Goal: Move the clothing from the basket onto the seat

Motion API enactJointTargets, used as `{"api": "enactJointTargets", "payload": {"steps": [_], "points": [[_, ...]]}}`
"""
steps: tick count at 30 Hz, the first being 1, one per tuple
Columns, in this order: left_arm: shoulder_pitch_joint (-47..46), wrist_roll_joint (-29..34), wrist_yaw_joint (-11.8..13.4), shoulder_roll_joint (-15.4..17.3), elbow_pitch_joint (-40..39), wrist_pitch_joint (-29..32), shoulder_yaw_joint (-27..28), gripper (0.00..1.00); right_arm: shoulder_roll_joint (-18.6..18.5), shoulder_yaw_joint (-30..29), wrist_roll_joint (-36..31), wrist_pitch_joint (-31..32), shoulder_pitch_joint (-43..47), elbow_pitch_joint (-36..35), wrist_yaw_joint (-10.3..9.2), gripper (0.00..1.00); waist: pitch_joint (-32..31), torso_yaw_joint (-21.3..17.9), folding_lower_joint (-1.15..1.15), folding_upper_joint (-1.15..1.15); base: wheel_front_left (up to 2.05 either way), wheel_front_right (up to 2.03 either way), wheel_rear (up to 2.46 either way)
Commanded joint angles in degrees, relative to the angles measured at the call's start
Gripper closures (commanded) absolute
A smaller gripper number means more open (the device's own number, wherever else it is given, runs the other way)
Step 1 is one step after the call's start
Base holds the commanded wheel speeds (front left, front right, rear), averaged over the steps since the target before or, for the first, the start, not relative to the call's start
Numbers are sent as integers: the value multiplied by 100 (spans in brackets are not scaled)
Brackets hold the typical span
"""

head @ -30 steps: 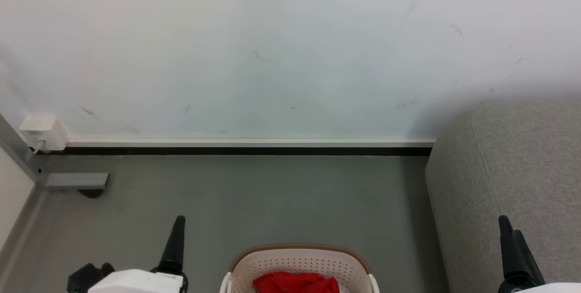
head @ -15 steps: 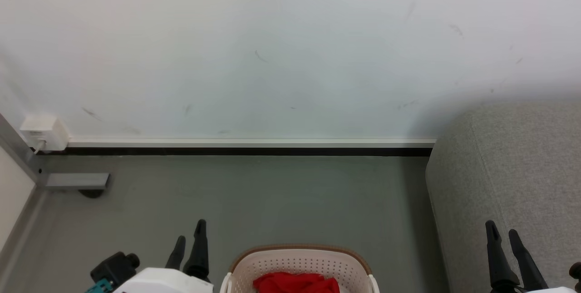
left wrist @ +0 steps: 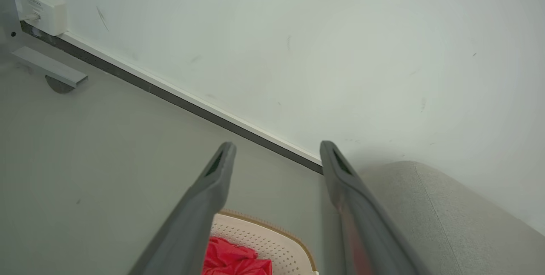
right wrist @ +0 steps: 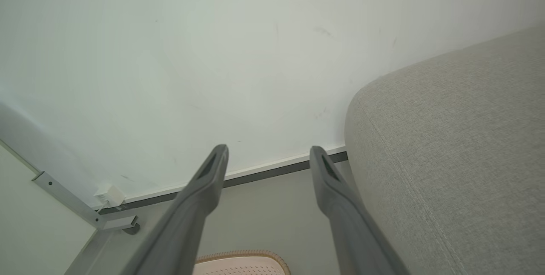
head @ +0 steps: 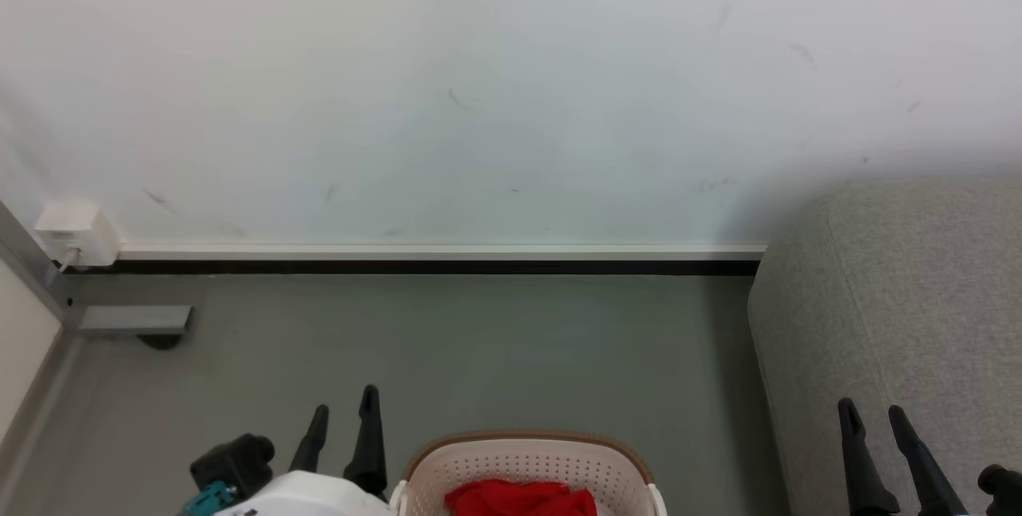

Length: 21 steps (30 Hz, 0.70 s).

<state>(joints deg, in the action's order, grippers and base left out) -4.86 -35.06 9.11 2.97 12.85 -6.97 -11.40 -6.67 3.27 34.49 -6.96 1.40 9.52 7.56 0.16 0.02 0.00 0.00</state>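
Observation:
The cream basket (head: 527, 460) with its brown rim stands on the floor at the bottom middle of the head view, with red clothing (head: 519, 498) heaped inside. My left gripper (head: 344, 407) is open just left of the basket, nothing between its fingers. Open too, my right gripper (head: 872, 416) hangs in front of the grey seat (head: 918, 300) at the right. The left wrist view looks between its open fingers (left wrist: 213, 181) at the basket (left wrist: 276, 241), the clothing (left wrist: 234, 260) and the seat (left wrist: 425, 207). In the right wrist view, the basket rim (right wrist: 242, 254) lies left of the seat (right wrist: 447, 147).
A white wall (head: 479, 101) with a dark skirting strip runs behind the grey floor (head: 479, 340). At the far left, a white socket box (head: 76, 230) and a grey metal frame foot (head: 132, 318) sit by the wall.
My left gripper has shifted right toward the basket and turned so both fingers show. My right gripper has shifted a little left and likewise turned. The basket and clothing have not moved.

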Motion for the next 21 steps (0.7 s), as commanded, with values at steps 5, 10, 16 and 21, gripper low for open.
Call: {"api": "enactJointTargets", "payload": {"steps": [5, 10, 16, 21], "points": [[-78, 503, 78, 138, -60, -124, -84, 0, -64, 5, -434, -126, 32, -34, -7, 0, -3, -18, 0, 0, 0, 0, 0], [-37, 805, 153, 201, -55, -199, -109, 0, -71, -15, -711, -199, 72, -44, -8, 0, -12, -24, 0, 0, 0, 0, 0], [12, 1099, 221, 273, -21, -274, -127, 0, -97, -31, -999, -274, 92, -67, -8, 0, -18, -27, 0, 0, 0, 0, 0], [47, 1381, 301, 307, 3, -349, -152, 0, -79, -67, -1198, -345, 141, -94, -9, 0, -28, -22, 0, 0, 0, 0, 0]]}}
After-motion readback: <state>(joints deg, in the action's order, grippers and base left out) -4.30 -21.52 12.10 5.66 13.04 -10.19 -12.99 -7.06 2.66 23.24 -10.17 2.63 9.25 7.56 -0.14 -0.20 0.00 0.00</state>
